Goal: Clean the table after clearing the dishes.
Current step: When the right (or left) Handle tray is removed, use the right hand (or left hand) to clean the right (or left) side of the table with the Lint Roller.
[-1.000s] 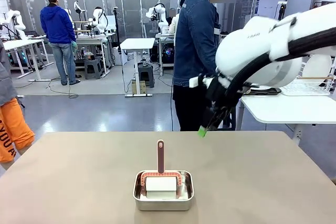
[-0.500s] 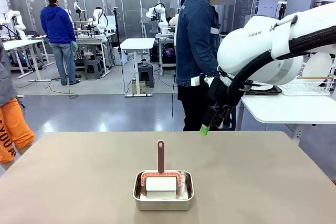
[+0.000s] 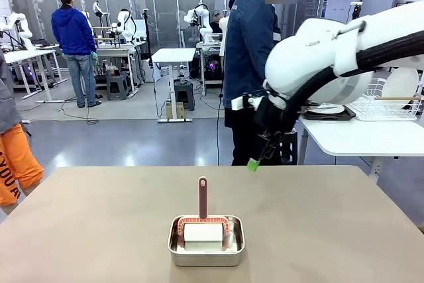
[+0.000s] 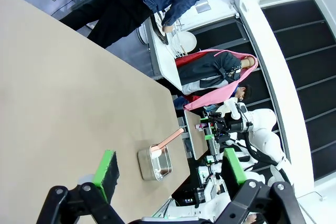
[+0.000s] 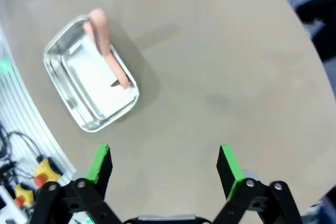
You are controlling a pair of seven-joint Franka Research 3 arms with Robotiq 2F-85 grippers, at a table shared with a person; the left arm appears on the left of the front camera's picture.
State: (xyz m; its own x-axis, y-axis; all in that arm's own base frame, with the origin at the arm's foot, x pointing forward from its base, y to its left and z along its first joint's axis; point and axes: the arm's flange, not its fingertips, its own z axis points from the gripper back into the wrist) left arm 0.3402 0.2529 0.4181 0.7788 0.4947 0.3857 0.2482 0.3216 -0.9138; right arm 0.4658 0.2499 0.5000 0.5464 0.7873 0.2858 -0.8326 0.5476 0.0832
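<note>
So the table is basically bare, apart from a small steel pan sitting close to the near edge, about midway between the left and right edges. In the pan there's a white block and a pink-handled brush with its handle sticking straight up.

The right gripper hangs in the air over the far edge of the table, a bit right of the middle. Its jaws are spread wide with nothing between the green pads. From its own wrist camera you look down at the pan and bare tabletop.

The left gripper is spread just as wide and is also empty, up above the table with the pan farther off.

A person in a denim jacket stands beyond the far edge, next to the smaller white table. On that one I can make out a white plate on a dark tray, beside a wire rack.
</note>
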